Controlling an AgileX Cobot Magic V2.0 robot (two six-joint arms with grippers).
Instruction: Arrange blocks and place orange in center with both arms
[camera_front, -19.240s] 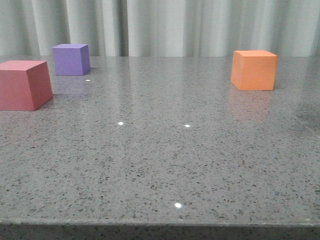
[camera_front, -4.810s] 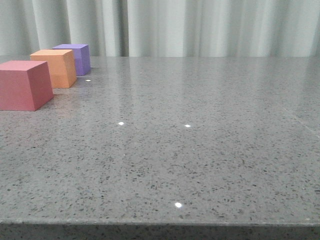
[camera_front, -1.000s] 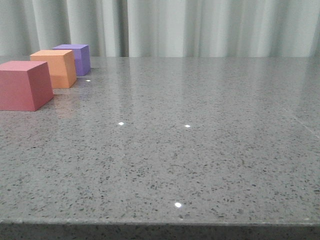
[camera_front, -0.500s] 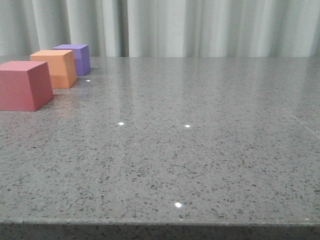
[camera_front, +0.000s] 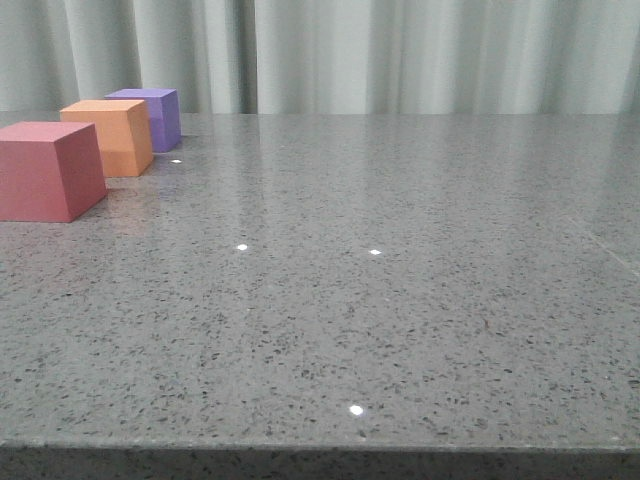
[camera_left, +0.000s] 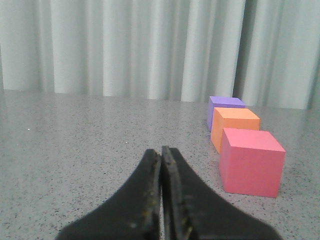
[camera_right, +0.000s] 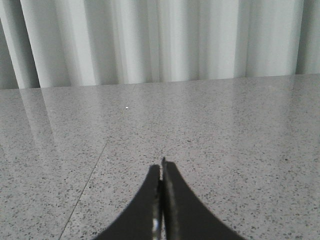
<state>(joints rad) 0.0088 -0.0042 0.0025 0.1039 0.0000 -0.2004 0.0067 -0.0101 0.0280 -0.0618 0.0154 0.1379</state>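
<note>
You see the orange cube (camera_front: 108, 136) sitting between the red-pink cube (camera_front: 48, 170) and the purple cube (camera_front: 150, 115) on the speckled table's (camera_front: 380, 300) far left. Your left gripper (camera_left: 161, 152) and right gripper (camera_right: 161, 167) are both closed on nothing.

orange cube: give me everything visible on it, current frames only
The orange cube is plain, matte and foam-like, with smooth unmarked faces. It sits upright on the grey speckled table, middle of a row: red-pink cube nearer the robot, purple cube behind. Whether it touches them can't be told. No gripper holds it.
</note>
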